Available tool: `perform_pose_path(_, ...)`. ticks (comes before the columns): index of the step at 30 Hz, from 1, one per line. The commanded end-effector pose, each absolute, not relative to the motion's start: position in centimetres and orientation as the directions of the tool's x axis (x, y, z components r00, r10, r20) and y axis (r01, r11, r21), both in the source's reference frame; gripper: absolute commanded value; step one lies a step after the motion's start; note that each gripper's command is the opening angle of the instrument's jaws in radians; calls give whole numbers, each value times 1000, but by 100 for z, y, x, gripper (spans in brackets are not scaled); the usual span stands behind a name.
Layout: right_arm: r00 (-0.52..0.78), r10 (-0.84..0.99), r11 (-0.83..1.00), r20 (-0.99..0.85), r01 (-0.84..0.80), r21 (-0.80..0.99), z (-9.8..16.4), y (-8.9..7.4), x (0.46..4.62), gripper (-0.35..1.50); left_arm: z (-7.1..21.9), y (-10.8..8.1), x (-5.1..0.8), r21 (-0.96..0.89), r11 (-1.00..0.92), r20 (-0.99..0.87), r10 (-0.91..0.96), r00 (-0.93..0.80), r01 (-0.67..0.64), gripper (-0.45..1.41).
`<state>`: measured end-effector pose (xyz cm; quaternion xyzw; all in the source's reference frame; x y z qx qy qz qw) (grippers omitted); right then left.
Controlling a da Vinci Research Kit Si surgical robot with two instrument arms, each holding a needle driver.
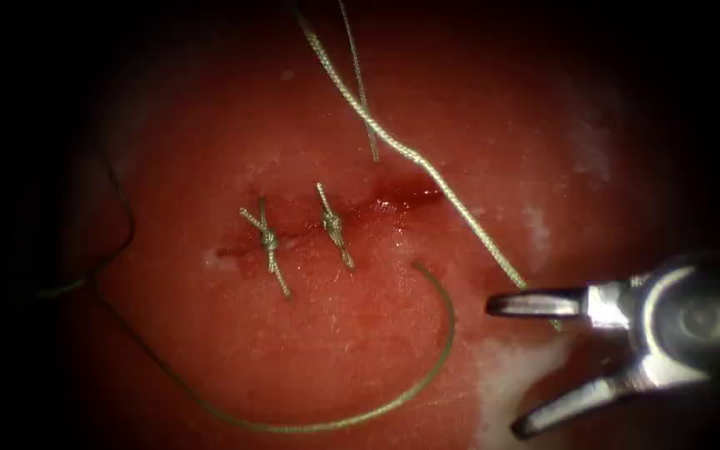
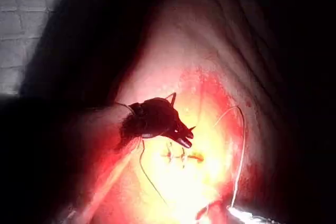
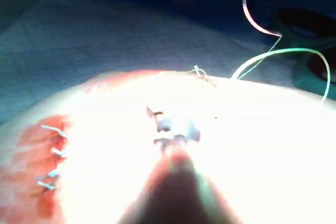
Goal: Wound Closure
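Observation:
The tissue (image 1: 360, 367) has a cut (image 1: 393, 198) with red fluid at its right end and two knotted stitches (image 1: 269, 242) (image 1: 332, 222) across its left part. My right tool (image 1: 543, 358) is open low on the right of the cut and holds nothing. A thick thread (image 1: 427, 167) runs down from above and slips under its upper jaw. A thinner strand (image 1: 362, 92) meets the tissue at the cut's upper edge. More thread (image 1: 335, 423) loops below the cut. My left tool (image 2: 181, 136) hovers clear of the stitches (image 2: 176, 156). A dark curve (image 1: 127, 225) at far left is thread.
A pale patch of tissue (image 1: 510, 367) lies under the right tool. In the right wrist view, thread (image 3: 283, 52) arcs off the tissue's far edge, and several stitch ends (image 3: 52, 153) stand beside the tool (image 3: 170, 129).

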<state>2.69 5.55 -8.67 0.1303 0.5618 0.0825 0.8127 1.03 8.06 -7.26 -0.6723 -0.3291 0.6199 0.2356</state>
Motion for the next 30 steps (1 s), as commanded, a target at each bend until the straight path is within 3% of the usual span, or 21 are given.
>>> perform_pose_path(1, 361, 268, 957, -893, 5, 289, -845, 556, 274, 131, -718, 804, 97, -725, -673, -679, 734, 10, 149, -35)
perform_pose_path(14, 476, 117, 993, -872, -41, 111, -759, 545, 303, 123, -715, 801, 89, -732, -668, -673, 740, 11, 136, -35)
perform_pose_path(17, 484, 128, 992, -866, -61, 113, -754, 544, 301, 89, -714, 800, 86, -731, -669, -674, 739, 11, 133, -35)
perform_pose_path(19, 466, 123, 991, -876, -15, 131, -756, 542, 302, -33, -713, 799, 84, -735, -666, -671, 742, 11, 127, -35)
perform_pose_path(30, 445, 110, 973, -888, 135, 188, -794, 520, 317, -35, -712, 799, 83, -734, -667, -671, 741, 11, 129, -35)
